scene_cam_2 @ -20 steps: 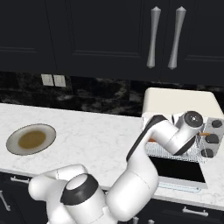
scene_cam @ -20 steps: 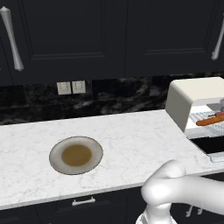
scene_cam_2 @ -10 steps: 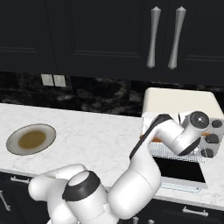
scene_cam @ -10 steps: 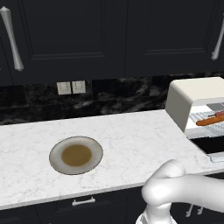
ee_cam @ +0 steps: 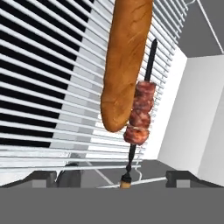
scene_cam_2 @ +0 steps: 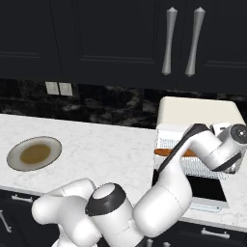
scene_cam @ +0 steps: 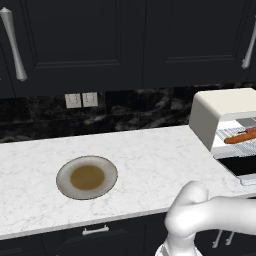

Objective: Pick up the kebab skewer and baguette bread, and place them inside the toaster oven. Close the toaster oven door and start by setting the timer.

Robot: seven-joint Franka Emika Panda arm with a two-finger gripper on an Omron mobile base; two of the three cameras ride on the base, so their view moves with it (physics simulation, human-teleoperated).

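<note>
**Both foods lying on the rack, door hanging open**

In the hand view the baguette bread [ee_cam: 124, 65] is running from the top centre down toward the middle, and the kebab skewer [ee_cam: 139, 114] is lying alongside it to the right, touching or nearly so, its yellowish tip pointing at the bottom edge. Both long axes are lining up with the claw's view. They are resting on the wire rack [ee_cam: 52, 87] inside the toaster oven [scene_cam_2: 198, 113].

The gripper [ee_cam: 120, 178] is standing wide and holding nothing.

The toaster oven door [scene_cam_2: 205, 188] is lying flat in the lower right of the right base view, below the forearm. Judging by this, closing is next, and the hand is needing to clear the opening first.

The plate [scene_cam: 87, 177] is sitting well apart, at lower left.
</note>
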